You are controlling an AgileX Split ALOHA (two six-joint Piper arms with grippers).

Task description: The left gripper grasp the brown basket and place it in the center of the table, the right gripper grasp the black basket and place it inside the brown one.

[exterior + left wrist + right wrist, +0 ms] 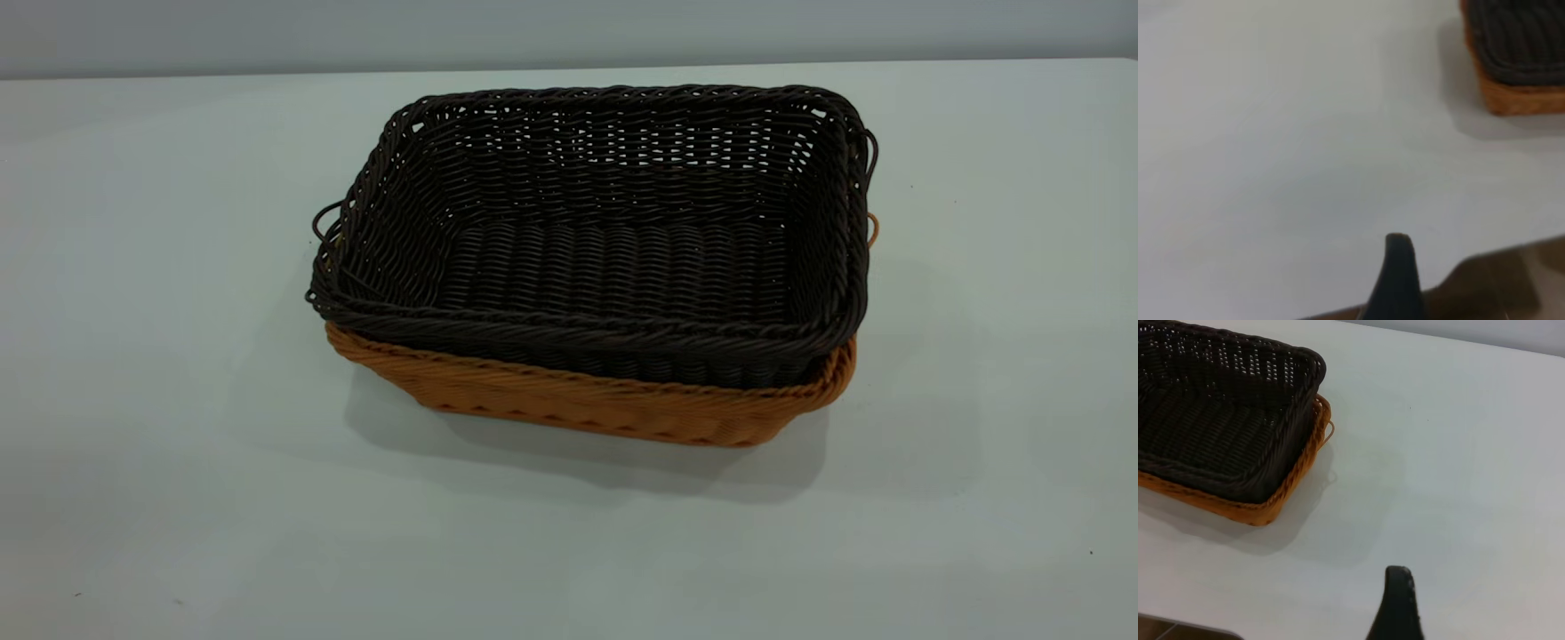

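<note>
The black basket (622,258) sits nested inside the brown basket (587,404) near the middle of the table (178,356). Only the brown one's front wall, rim and a handle loop show beneath it. Neither arm appears in the exterior view. In the left wrist view my left gripper (1398,280) shows only as a black tapering tip over bare table, well away from a corner of the brown basket (1525,100) and the black basket (1518,40). My right gripper (1398,607) hovers likewise, apart from the black basket (1211,427) and the brown basket (1265,510).
Bare white-grey tabletop surrounds the stacked baskets on all sides. The table's edge (1471,267) runs close beside my left gripper, with darker floor beyond it. A pale wall (569,31) stands behind the table's far edge.
</note>
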